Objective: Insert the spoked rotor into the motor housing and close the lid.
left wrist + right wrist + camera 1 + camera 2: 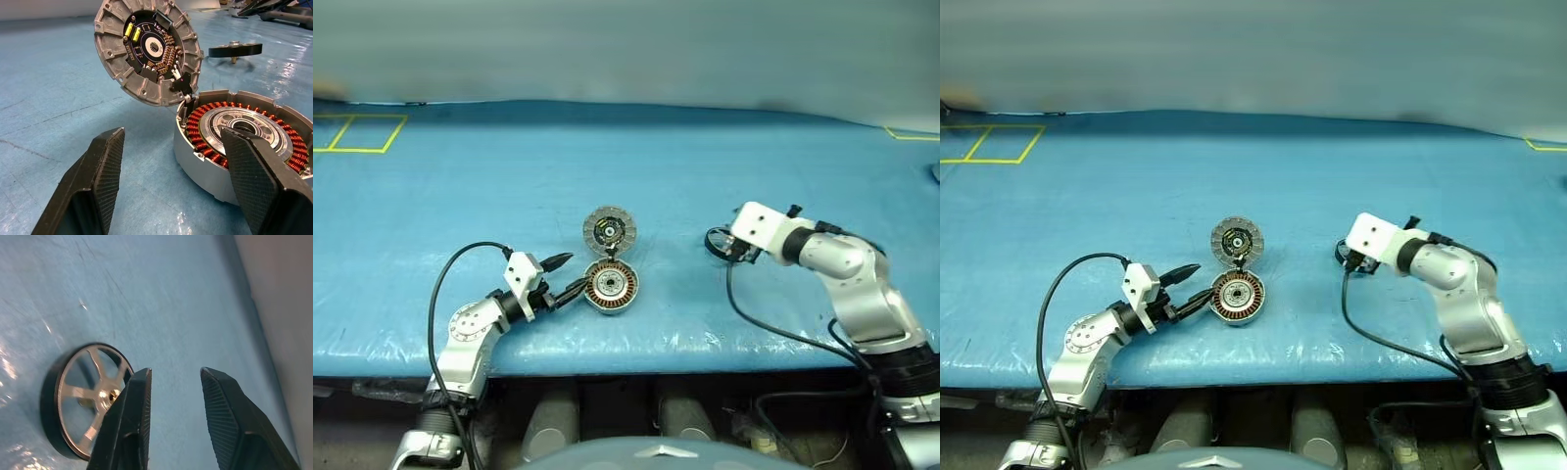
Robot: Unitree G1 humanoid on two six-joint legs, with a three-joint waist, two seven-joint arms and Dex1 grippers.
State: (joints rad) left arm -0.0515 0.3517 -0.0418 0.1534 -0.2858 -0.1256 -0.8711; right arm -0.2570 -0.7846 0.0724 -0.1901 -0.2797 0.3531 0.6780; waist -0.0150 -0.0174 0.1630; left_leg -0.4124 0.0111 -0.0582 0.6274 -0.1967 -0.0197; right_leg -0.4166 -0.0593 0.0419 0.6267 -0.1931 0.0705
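Note:
The motor housing lies open on the blue table, copper windings around a silver hub. Its lid stands tilted up on the far side, ribbed rim and dark circuit centre showing. My left gripper is open at the housing's left edge, with one finger in front of the housing and the other over bare table. The spoked rotor lies flat on the table to the right. My right gripper is open right beside it, nothing between its fingers.
Yellow tape squares mark the far left and far right of the blue table cover. Black cables loop from both wrists, one on the left and one over the front edge.

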